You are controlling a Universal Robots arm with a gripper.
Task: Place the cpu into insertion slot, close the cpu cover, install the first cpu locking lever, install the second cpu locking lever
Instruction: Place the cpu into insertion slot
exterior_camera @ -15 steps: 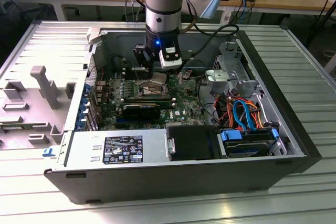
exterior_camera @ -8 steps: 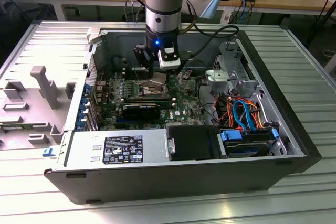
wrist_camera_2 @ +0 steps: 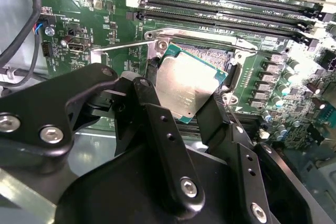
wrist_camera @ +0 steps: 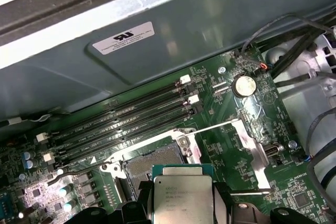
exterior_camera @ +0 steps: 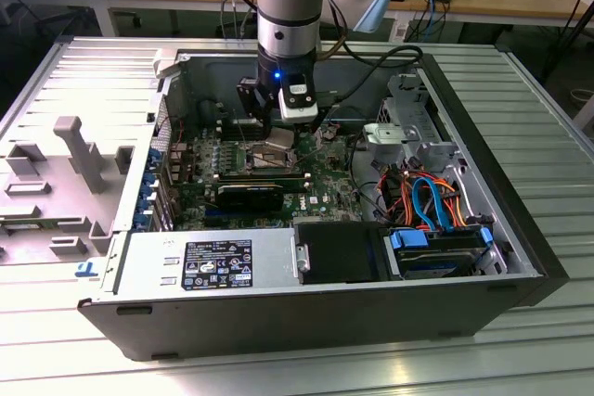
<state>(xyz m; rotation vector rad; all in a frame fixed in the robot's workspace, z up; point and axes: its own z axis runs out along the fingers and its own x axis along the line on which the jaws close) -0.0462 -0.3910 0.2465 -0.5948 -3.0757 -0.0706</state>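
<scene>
Small flat square silvery-grey cpu (wrist_camera_2: 186, 85) is held, tilted, clamped by its edges in the black gripper (wrist_camera_2: 181, 97), just above the square dark insertion slot with silvery metal rim (wrist_camera: 148, 165). Slot is seen uncovered and cpu unseated; all four steps are judged outstanding
</scene>
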